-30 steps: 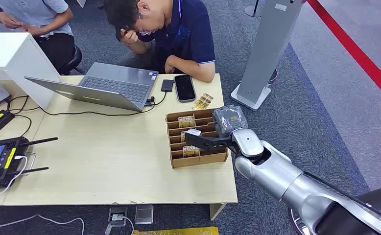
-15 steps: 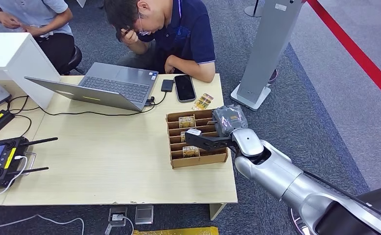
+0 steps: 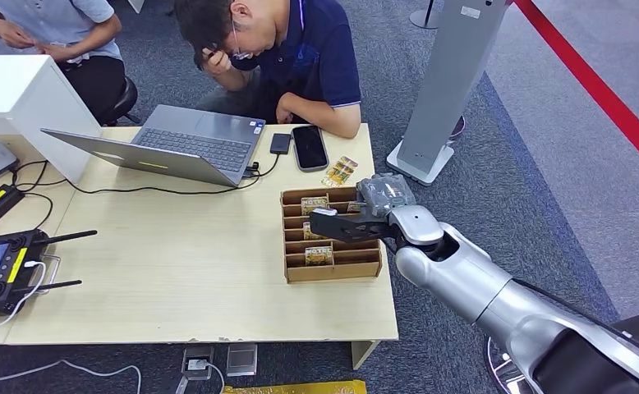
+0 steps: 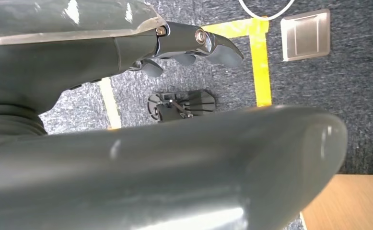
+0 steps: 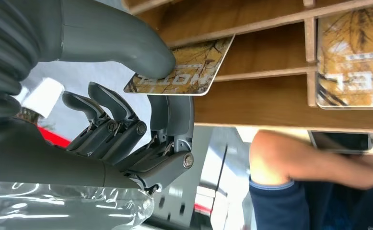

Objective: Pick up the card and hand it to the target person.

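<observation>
My right hand [image 3: 356, 223] reaches over the brown slotted card box [image 3: 333, 268] at the table's right side. In the right wrist view the thumb and fingers of this hand [image 5: 127, 124] pinch a yellow-brown printed card [image 5: 184, 72] by one end, just above the wooden dividers. More cards stand in the box [image 3: 314, 203], and another shows close by [image 5: 352, 57]. A person in a dark blue shirt [image 3: 316, 57] sits at the far side of the table, head on one hand. My left hand [image 4: 189, 43] hangs over the carpet, holding nothing.
A loose card [image 3: 341, 170], a phone [image 3: 310, 147] and an open laptop [image 3: 185, 144] lie on the far part of the table. A remote controller [image 3: 0, 267] lies at the left edge. A second person [image 3: 53, 25] sits at the far left. A grey stand [image 3: 448, 82] rises right of the table.
My right hand has moved a little toward the far side of the box and risen slightly with the card. The people and table items have stayed put.
</observation>
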`<state>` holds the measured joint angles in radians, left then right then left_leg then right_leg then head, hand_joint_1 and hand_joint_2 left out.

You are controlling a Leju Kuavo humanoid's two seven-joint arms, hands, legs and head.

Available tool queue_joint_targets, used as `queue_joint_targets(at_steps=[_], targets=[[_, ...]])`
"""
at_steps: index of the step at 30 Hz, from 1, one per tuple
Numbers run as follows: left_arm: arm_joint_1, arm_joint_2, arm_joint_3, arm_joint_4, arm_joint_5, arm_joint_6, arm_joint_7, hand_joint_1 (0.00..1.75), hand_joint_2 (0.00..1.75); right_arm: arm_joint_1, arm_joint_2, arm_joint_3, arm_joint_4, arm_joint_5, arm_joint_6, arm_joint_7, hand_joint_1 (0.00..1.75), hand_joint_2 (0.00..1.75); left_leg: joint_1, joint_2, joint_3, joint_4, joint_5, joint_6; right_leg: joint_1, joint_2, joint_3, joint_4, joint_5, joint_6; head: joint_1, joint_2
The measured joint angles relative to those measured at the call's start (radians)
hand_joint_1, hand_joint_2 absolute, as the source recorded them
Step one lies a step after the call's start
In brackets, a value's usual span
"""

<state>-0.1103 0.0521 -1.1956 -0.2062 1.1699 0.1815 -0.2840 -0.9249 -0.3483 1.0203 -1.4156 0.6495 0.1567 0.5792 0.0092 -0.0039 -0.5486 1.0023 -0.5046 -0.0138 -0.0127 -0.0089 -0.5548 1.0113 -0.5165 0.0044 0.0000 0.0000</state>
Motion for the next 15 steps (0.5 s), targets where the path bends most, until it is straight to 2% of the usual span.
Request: queue_joint_targets(at_steps=[3, 6, 15], targets=[[0.000, -0.005, 0.000, 0.000, 0.002, -0.001, 0.003, 0.00, 0.00, 0.017, -0.015, -0.016, -0.091, 0.046, -0.047, 0.022, 1.75, 1.75, 0.000, 0.000, 0.000, 0.000, 0.000, 0.000, 0.000, 0.000, 0.000, 0.000, 0.000, 0.000, 0.000, 0.000], [-0.002, -0.011, -0.010, -0.001, -0.006, -0.002, 0.004, 0.00, 0.00, 0.054, 0.007, -0.011, -0.081, 0.100, -0.083, 0.007, 1.75, 1.75, 0.000, -0.002, 0.002, -0.002, 0.000, 0.000, 0.000, -0.001, 0.002, -0.002, 0.000, 0.000, 0.000, 0.000], [-0.036, -0.016, -0.040, 0.002, -0.026, -0.009, 0.017, 0.00, 0.00, 0.113, 0.141, -0.011, 0.283, 0.273, -0.372, -0.164, 1.75, 1.75, 0.001, 0.000, 0.005, -0.005, 0.003, 0.000, 0.001, 0.000, 0.006, -0.006, 0.003, 0.000, 0.000, 0.000]])
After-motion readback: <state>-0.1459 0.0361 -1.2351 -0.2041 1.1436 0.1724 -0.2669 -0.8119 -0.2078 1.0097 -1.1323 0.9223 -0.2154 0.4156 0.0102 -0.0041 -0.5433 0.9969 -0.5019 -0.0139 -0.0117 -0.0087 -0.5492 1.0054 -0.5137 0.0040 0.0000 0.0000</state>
